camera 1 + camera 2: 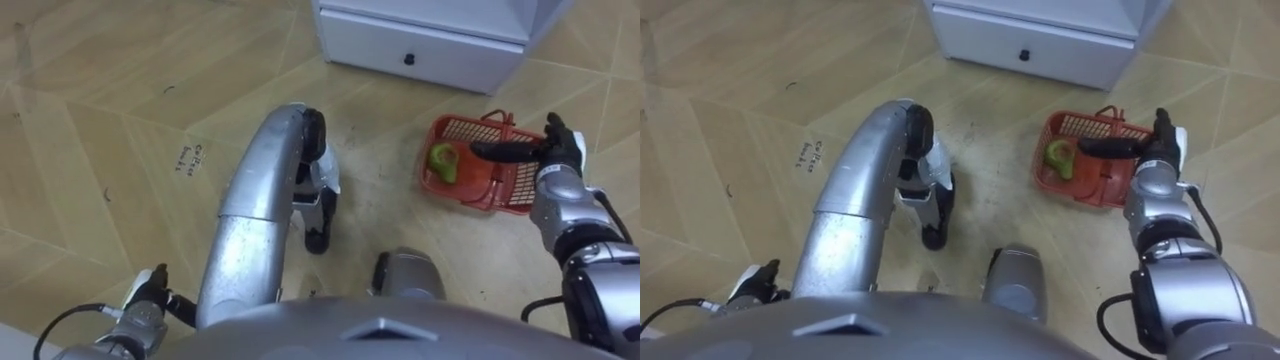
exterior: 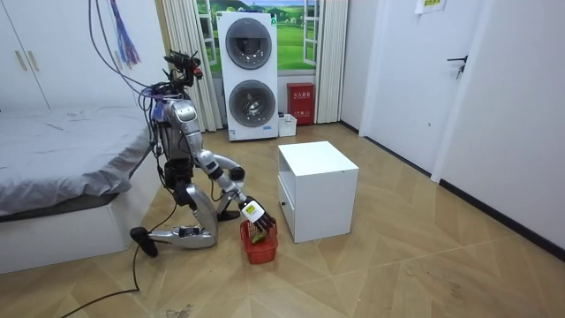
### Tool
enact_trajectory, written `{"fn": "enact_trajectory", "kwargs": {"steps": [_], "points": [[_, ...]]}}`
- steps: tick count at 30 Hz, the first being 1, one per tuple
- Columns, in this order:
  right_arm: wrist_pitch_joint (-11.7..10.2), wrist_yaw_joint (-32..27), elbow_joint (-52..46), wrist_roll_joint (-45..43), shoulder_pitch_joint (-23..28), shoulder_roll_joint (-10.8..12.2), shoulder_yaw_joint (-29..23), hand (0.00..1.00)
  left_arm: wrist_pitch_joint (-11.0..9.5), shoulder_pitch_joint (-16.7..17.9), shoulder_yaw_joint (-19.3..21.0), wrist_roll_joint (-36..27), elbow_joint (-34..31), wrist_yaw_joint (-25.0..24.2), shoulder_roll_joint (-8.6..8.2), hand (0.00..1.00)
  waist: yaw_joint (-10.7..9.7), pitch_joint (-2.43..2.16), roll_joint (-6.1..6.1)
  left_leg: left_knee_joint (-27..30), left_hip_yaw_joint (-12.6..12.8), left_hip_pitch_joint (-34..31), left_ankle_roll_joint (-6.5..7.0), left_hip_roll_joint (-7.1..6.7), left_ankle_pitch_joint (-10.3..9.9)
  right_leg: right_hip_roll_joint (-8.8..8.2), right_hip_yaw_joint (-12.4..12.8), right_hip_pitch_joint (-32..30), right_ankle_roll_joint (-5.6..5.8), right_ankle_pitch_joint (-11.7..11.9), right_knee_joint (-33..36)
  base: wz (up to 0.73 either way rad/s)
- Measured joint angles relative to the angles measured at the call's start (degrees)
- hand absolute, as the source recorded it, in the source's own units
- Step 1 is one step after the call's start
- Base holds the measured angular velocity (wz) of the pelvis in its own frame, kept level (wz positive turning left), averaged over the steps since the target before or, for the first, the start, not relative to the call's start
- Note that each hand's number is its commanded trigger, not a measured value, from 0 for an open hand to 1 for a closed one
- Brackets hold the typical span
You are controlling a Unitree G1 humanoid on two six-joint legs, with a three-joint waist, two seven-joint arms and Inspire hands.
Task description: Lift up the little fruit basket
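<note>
Reaching over the fruit basket [image 1: 460, 128], which stands on the floor [image 1: 100, 120] by the cabinet [image 1: 420, 45], the right hand [image 1: 560, 152] is held straight-fingered, nothing grasped. Its fingers [image 1: 505, 151] are to be hooked under the handle [image 1: 498, 120] and curled before lifting. The left hand's [image 1: 150, 300] state cannot be told.

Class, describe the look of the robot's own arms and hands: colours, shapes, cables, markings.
The right robot hand and left robot hand are black with white backs. The forearms are silver-grey cylinders with black joint bands, and thin dark cables run beside both wrists.
</note>
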Motion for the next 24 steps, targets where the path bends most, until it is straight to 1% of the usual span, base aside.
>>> {"fn": "enact_trajectory", "kwargs": {"steps": [3, 6, 12, 13, 14, 15, 16, 20, 24], "points": [[0.0, 1.1, 1.6, -0.6, -0.2, 0.0, 0.1, 0.00, 0.2, -0.1, -0.8, -0.1, 0.0, -0.1, -0.04, 0.00, 0.2, 0.15, 0.31, 0.0, 0.0, -0.1, -0.01, -0.08, 0.0, -0.06, -0.1, 0.0, 0.03, 0.0, -0.1, 0.02], [0.0, 1.7, 2.9, -1.9, -0.3, 0.0, 0.7, 0.00, 0.2, -0.1, -0.8, -0.1, 0.2, -0.8, -0.07, 0.00, 0.3, 0.06, 0.63, -0.3, 0.0, -0.7, -0.28, -0.11, 0.2, -0.12, -0.2, -0.8, 0.07, 0.0, 0.0, 0.02], [0.0, 2.6, 5.7, -1.8, -1.3, 0.0, 1.1, 0.00, 0.3, -0.2, -0.8, 0.0, 0.1, -1.5, -0.37, 0.00, 0.7, 0.05, 0.85, -0.4, 0.0, -0.9, -0.27, -0.10, 0.3, -0.10, -0.3, -1.0, 0.20, -0.1, -0.1, 0.02], [0.0, 2.8, 6.0, -1.7, -1.3, 0.0, 1.1, 0.13, 0.3, -0.2, -0.8, 0.0, 0.1, -1.5, -0.37, 0.00, 0.8, 0.08, 0.97, -0.4, 0.0, -0.9, -0.31, -0.10, 0.3, -0.10, -0.4, -1.0, 0.20, -0.1, -0.1, 0.00], [0.1, 3.0, 6.4, -1.5, -1.2, 0.0, 1.2, 0.24, 0.3, -0.2, -1.0, 0.0, 0.1, -1.5, -0.38, 0.00, 0.9, 0.10, 1.13, -0.4, 0.0, -0.9, -0.32, -0.09, 0.4, -0.12, -0.5, -0.9, 0.19, -0.1, 0.0, 0.00], [0.1, 3.1, 6.4, -1.3, -1.1, 0.0, 1.2, 0.57, 0.3, -0.2, -1.2, 0.0, 0.1, -1.5, -0.38, 0.00, 1.0, 0.09, 1.17, -0.4, 0.0, -0.9, -0.33, -0.09, 0.4, -0.14, -0.5, -0.9, 0.19, -0.1, 0.0, 0.00], [0.3, 3.3, 6.5, -0.9, -0.9, 0.0, 1.4, 1.00, 0.3, -0.2, -1.9, 0.0, 0.1, -1.5, -0.39, 0.00, 1.2, 0.07, 1.29, -0.4, 0.0, -0.9, -0.33, -0.09, 0.4, -0.22, -0.5, -0.9, 0.18, -0.1, 0.0, 0.00], [0.6, 4.0, 6.7, 0.5, -0.8, 0.0, 2.3, 1.00, 0.3, -0.2, -1.9, 0.0, 0.1, -1.6, -0.58, 0.00, 1.2, 0.06, 1.36, -0.7, 0.4, -0.9, -0.36, -0.14, 0.4, -0.85, -0.5, -1.1, 0.18, -0.1, 0.0, 0.00], [0.9, 5.4, 7.1, 0.5, -0.8, 0.0, 2.5, 1.00, 0.3, -0.2, -1.9, 0.0, 0.1, -2.4, -0.61, 0.00, 1.3, 0.03, 1.40, -0.8, 0.5, -0.9, -0.36, -0.10, 0.4, -0.90, -0.4, -1.3, 0.19, -0.1, 0.0, 0.00]]}}
